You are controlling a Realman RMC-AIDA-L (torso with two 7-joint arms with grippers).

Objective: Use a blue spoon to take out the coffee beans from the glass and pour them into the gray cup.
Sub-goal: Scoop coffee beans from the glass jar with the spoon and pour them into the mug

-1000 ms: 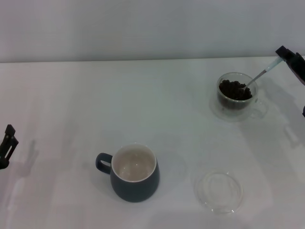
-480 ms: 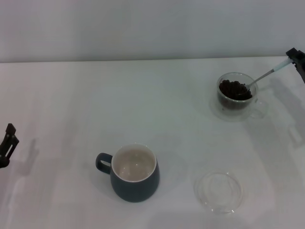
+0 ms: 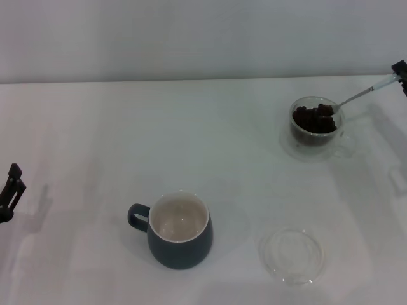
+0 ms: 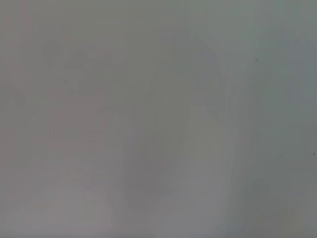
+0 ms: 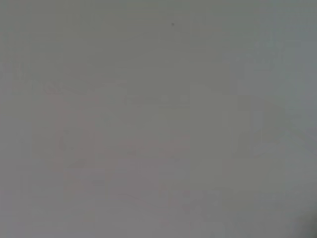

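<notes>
Holding the blue spoon [image 3: 364,94] by its pale handle end w/ my right gripper [image 3: 400,70], far right, mostly out of view past the edge; fingers clamped on the handle. Spoon's long axis runs from gripper down and left; bowl sits in the coffee beans [image 3: 313,119] inside the glass [image 3: 316,129], far right on the table [image 3: 191,140]. Gray cup [image 3: 179,229] lies near-centre, well apart, down-left of the glass, so the carry is a long diagonal. Right arm far nearer. Left gripper [image 3: 9,192] parked at left edge, fingers: cannot tell. Flat clear dish [image 3: 294,255] near right, beside the path. Table white, smooth, level. Wrist views blank grey.
</notes>
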